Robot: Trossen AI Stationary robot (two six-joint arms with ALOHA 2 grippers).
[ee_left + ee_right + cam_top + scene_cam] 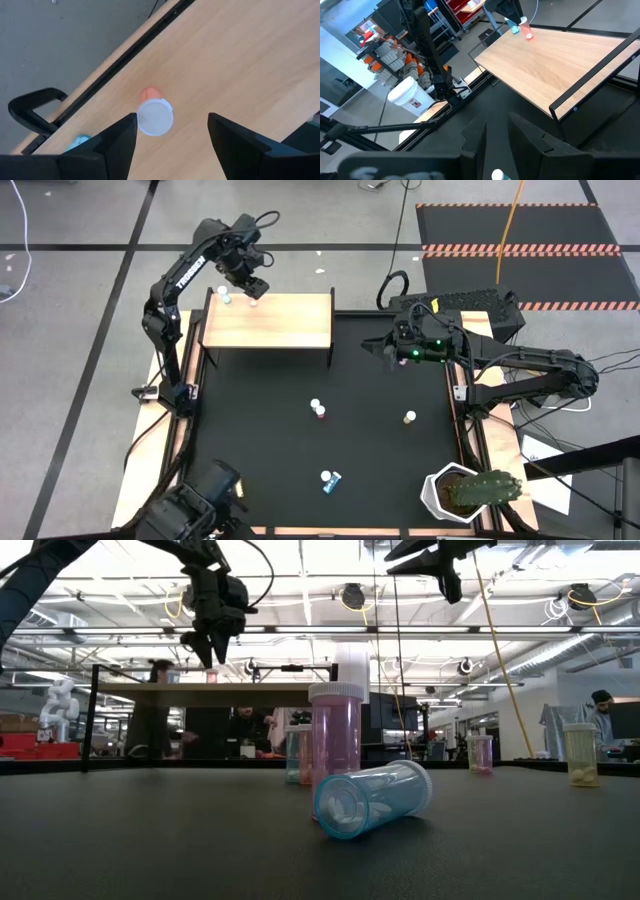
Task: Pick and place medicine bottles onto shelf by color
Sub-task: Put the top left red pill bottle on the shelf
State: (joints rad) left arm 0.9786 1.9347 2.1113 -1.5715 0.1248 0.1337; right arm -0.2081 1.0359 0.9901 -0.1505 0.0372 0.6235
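hovering left gripper [170, 131] fingers spread over red bottle [155, 116]; body mostly hidden under cap.

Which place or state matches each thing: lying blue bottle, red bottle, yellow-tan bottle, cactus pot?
Things:
1. blue white-capped plastic bottle
2. red white-capped bottle
3. yellow-tan white-capped bottle
4. white pot with green cactus

Places or states:
A. upright on the pale-wood shelf
B. at the table's corner
C. lying on its side
D. upright, alone on the black mat

Pairs: 1-C, 2-A, 3-D, 4-B

The left arm [190, 275] bears the white word "TROSSEN" along its link.
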